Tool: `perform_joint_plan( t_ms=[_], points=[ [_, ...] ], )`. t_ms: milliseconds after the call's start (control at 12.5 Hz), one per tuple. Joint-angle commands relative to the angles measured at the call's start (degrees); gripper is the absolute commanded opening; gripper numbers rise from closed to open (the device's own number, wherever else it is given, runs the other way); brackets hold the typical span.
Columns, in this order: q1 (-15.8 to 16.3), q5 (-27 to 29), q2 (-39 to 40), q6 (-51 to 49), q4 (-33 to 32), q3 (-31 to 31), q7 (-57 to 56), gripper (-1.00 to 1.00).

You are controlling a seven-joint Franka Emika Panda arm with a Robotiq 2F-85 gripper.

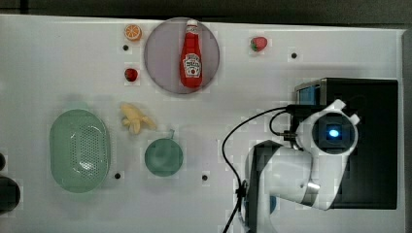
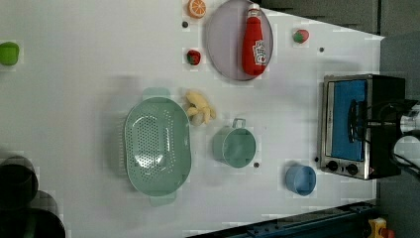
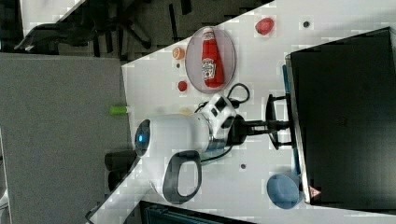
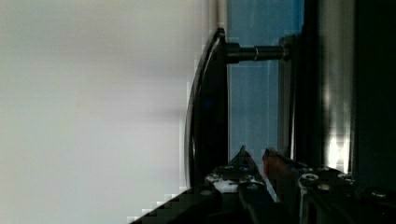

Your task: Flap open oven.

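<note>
Reaching in at the oven, the gripper sits beside its handle; fingertips narrowly apart, the door's blue glass right behind them.

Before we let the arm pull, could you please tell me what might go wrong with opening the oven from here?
1. The gripper is at the handle; a poor hold could slip off the bar.
2. The oven might slide rather than open.
3. The blue cup stands close by the oven's front and could get knocked.
</note>
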Motion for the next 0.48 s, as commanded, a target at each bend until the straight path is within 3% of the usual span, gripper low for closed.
perform_joint_plan(
  t_ms=[80, 480],
  points=[
    [3.8, -5.1, 0.4, -0.2, -2.9, 3.8, 10.6, -0.65],
    [6.1, -17.7, 4.3, -1.0, -3.3, 8.1, 30.7, -0.65]
  ],
)
